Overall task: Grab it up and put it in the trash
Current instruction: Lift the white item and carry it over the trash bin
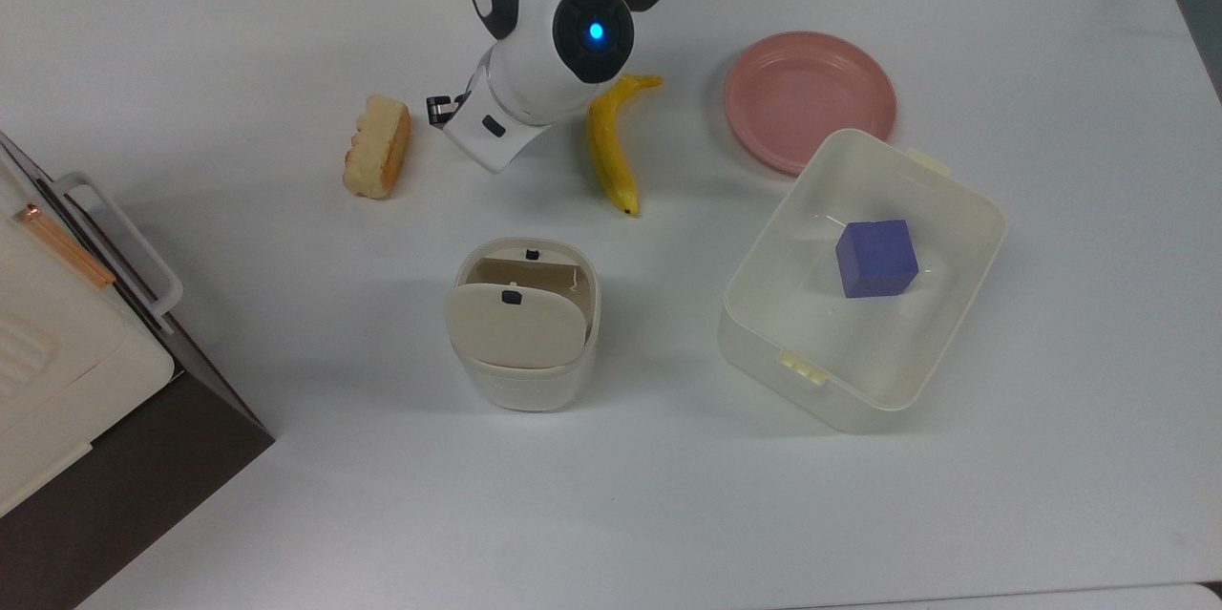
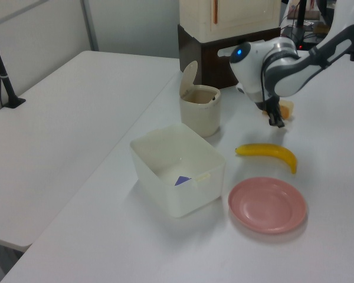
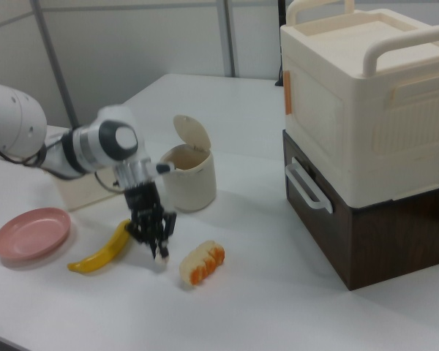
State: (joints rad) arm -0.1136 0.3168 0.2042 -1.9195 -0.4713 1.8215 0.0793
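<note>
The trash (image 1: 523, 381) is a small cream bin with its flap lid tipped up, standing mid-table; it also appears as the trash (image 2: 200, 115) and the trash (image 3: 190, 183). My gripper (image 1: 437, 108) points down between a yellow-orange bread slice (image 1: 379, 147) and a banana (image 1: 611, 147), mostly under the arm's white wrist. In the left view the gripper (image 2: 277, 121) hangs just in front of the bread slice (image 2: 287, 109). In the right view the gripper (image 3: 159, 245) is low over the table beside the bread slice (image 3: 203, 263). It, the paper ball, is hidden from me.
A pink plate (image 1: 810, 99) lies at the top view's upper right. Below it stands a translucent tub (image 1: 993, 228) holding a blue cube (image 1: 876, 258). A cream box on a brown base (image 1: 57, 343) fills the top view's left edge.
</note>
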